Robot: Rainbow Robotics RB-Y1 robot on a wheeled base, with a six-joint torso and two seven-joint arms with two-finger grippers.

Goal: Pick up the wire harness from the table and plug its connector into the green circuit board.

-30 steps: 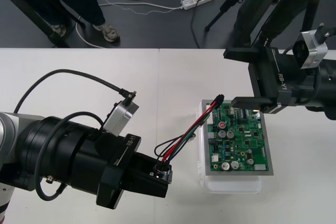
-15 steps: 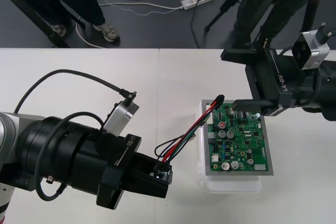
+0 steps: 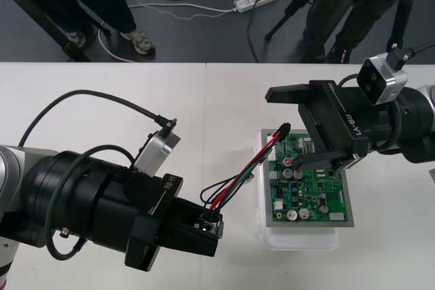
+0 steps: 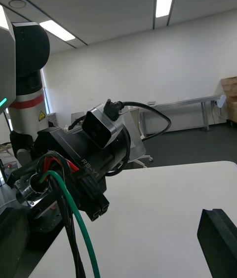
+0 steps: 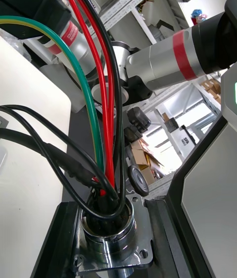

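1. Evidently the handover of the harness from left to right gripper was in hand. The left gripper (image 3: 209,227), on the near-left side of the table (image 3: 102,93), was clenched on the wire harness by its round metal socket (image 5: 111,238), a finger on either side of the flange.
2. From that socket the red, black and green wires (image 3: 245,168) arced up to the small black plug (image 3: 286,127). The plug hung in the air, well above the far-left corner of the green circuit board (image 3: 312,185).
3. The right gripper (image 3: 281,128) stood over that same corner with its jaws released and wide apart, the plug lying between the two fingers as seen from above.
4. By my judgement, the next move called for the right fingers to close squarely on the plug body, clear of the wires. They would then hold the harness while the left gripper opened and let it go.
5. No true container was present. The white base (image 3: 299,239) held the board and nothing else.
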